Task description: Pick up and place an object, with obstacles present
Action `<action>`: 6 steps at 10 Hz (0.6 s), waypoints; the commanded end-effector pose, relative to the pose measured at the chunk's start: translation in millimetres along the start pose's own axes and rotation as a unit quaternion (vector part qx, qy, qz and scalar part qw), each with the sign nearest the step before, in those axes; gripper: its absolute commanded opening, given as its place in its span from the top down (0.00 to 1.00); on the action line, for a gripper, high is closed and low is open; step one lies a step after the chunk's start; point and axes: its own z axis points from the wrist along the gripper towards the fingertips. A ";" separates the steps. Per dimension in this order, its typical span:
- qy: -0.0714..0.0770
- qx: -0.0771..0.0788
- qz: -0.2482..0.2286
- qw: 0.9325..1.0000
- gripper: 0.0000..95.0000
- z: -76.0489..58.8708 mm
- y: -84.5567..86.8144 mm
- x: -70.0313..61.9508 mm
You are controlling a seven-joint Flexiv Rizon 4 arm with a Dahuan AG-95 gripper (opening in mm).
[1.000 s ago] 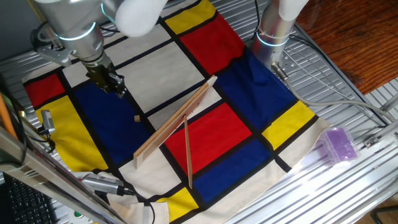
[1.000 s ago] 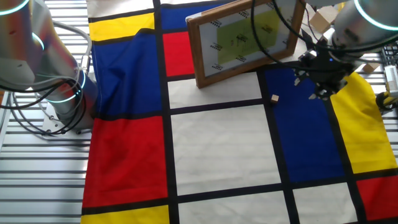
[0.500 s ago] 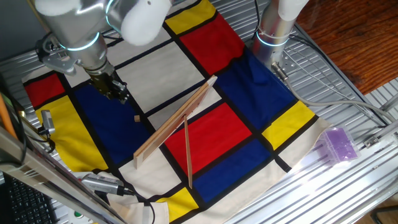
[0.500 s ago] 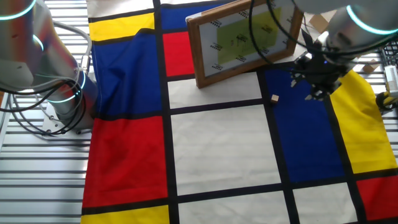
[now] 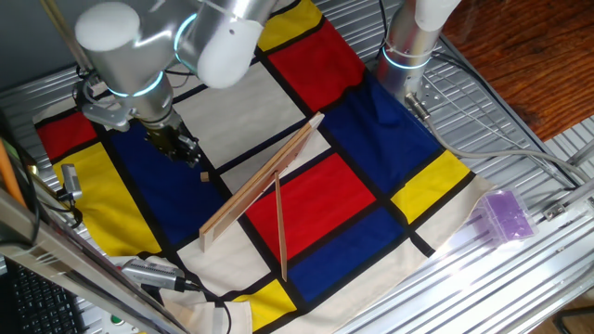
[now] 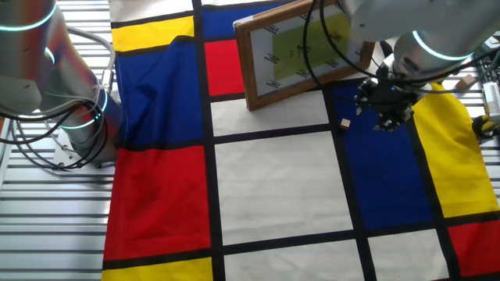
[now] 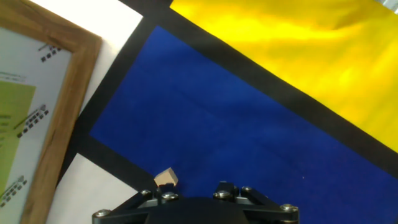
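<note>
The tiny tan wooden cube [image 5: 203, 175] lies on a blue patch of the checked cloth, near the low end of the wide plank; it also shows in the other fixed view [image 6: 344, 123] and in the hand view [image 7: 165, 179]. My gripper [image 5: 186, 153] hovers just up-left of the cube, close above the cloth, and in the other fixed view my gripper [image 6: 384, 121] is to the cube's right. In the hand view my gripper [image 7: 191, 188] is empty, its jaws apart, with the cube just beyond the left fingertip [image 7: 155, 194]. The wide plank [image 5: 264, 176] and the narrow strip [image 5: 280, 227] stand on edge.
The plank's face is a wood-framed board [image 6: 305, 47] with a green sheet, seen at the left of the hand view [image 7: 68, 93]. A purple translucent box [image 5: 506, 215] lies on the metal rails at the right. A second arm's base [image 5: 408, 46] stands at the back.
My gripper has moved steadily towards the cube, down-right in one fixed view and leftwards in the other. The cube and slats have not moved.
</note>
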 end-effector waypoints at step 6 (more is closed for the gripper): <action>0.024 -0.014 -0.069 0.997 0.60 -1.1 0.0 0.4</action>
